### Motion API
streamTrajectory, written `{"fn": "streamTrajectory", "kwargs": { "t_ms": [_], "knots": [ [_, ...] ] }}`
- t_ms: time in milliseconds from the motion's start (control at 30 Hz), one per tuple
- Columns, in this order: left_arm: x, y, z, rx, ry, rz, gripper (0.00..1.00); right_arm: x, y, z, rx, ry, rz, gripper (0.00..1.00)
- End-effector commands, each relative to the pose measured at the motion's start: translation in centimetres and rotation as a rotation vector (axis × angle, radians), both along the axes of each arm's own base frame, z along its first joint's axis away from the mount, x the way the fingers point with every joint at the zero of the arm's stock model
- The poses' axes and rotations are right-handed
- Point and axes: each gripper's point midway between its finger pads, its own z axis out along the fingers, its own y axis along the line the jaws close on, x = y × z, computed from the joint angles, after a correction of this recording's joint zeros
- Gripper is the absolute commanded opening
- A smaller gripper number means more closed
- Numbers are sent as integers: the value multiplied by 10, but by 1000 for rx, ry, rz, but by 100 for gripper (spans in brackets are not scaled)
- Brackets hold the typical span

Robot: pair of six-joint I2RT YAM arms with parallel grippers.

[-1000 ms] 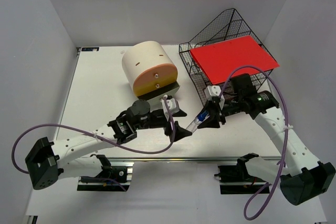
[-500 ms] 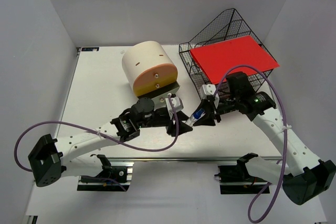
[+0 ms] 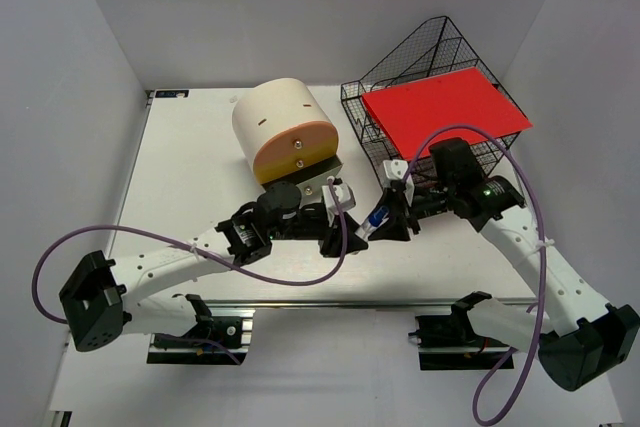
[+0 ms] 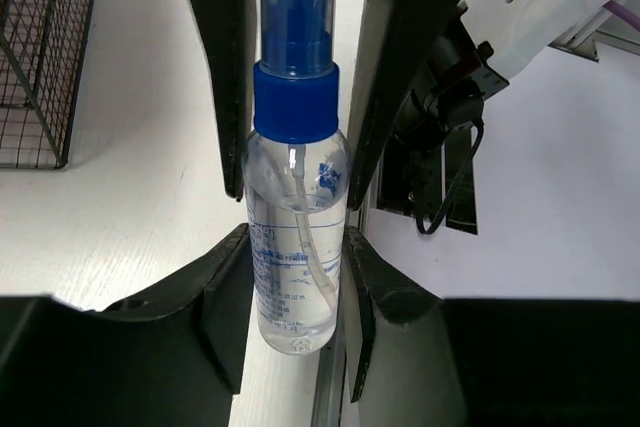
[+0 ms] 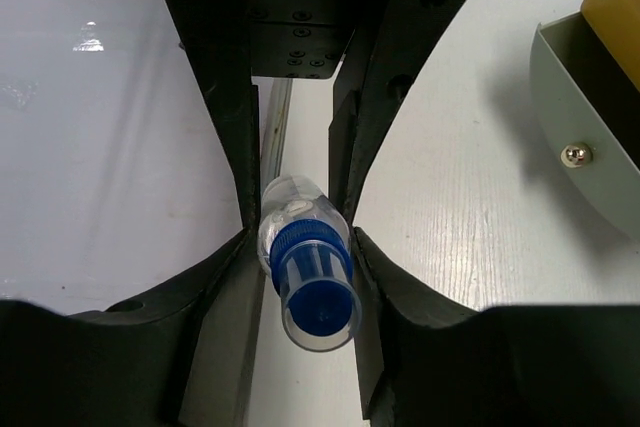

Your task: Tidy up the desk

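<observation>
A small clear spray bottle (image 3: pixel 374 221) with a blue cap hangs above the white desk (image 3: pixel 190 167), near its front middle. Both grippers meet at it. My left gripper (image 3: pixel 346 235) is shut on the bottle's clear body (image 4: pixel 297 257), one finger pressed against each side. My right gripper (image 3: pixel 392 219) holds the same bottle (image 5: pixel 308 272) at its shoulder, just behind the blue collar, fingers lying against both sides. The cap points toward the right wrist camera.
A cream cylindrical drawer box (image 3: pixel 285 132) with an orange front stands behind the left gripper, its grey drawer (image 3: pixel 320 175) pulled out. A black wire-mesh rack (image 3: pixel 430 57) carrying a red sheet (image 3: pixel 445 112) fills the back right. A silver rail (image 3: pixel 330 302) runs along the front edge.
My left gripper has moved right to the bottle and closed from wide open onto its body. The right arm has moved a little left with the bottle.
</observation>
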Motion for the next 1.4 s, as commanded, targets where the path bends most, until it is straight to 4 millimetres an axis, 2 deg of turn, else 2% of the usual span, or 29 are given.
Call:
{"fn": "streamTrajectory", "kwargs": {
  "t_ms": [0,33,67,133,267,333,400,500,533,600,633,667,700,767,833,867,900,967,1200,1367],
  "knots": [
    [-3,-3,19,-16,-25,-23,0,3,5,9,41,-51,4,45],
    [1,0,20,-9,-27,-8,0,6,5,9,35,-67,-12,54],
    [4,2,20,-1,-27,1,0,8,4,9,32,-75,-26,74],
    [6,9,21,37,-58,9,0,13,2,10,25,-104,-62,88],
    [8,24,13,131,-57,49,0,24,-2,12,16,-157,-136,89],
    [18,35,15,151,-100,105,0,32,-4,15,14,-184,-188,89],
    [22,47,8,200,-103,154,0,37,-6,17,9,-204,-222,89],
    [36,70,5,259,-127,272,0,49,-12,22,8,-249,-306,89],
    [46,80,8,275,-147,337,0,53,-15,24,5,-268,-339,89],
    [52,90,4,328,-161,367,0,58,-18,25,15,-282,-387,89],
    [60,95,9,341,-173,405,0,61,-20,24,8,-287,-406,89],
    [71,102,-1,419,-181,453,0,62,-21,19,3,-284,-411,89],
    [79,107,-3,452,-189,485,0,62,-21,17,5,-279,-417,87],
    [99,114,-10,548,-212,554,0,58,-19,7,-1,-257,-391,77],
    [115,118,-7,615,-248,593,0,55,-18,3,-5,-247,-373,39],
    [126,121,-16,672,-254,619,0,54,-18,-2,-10,-236,-364,19],
    [132,122,-17,701,-273,630,0,53,-17,-3,-7,-236,-359,0],
    [150,128,-24,787,-301,662,0,52,-18,-6,-5,-235,-360,0],
    [184,135,-41,914,-370,714,0,49,-17,-19,-1,-226,-349,0],
    [196,134,-54,979,-412,715,0,45,-18,-21,8,-233,-335,0]
  ]
}}
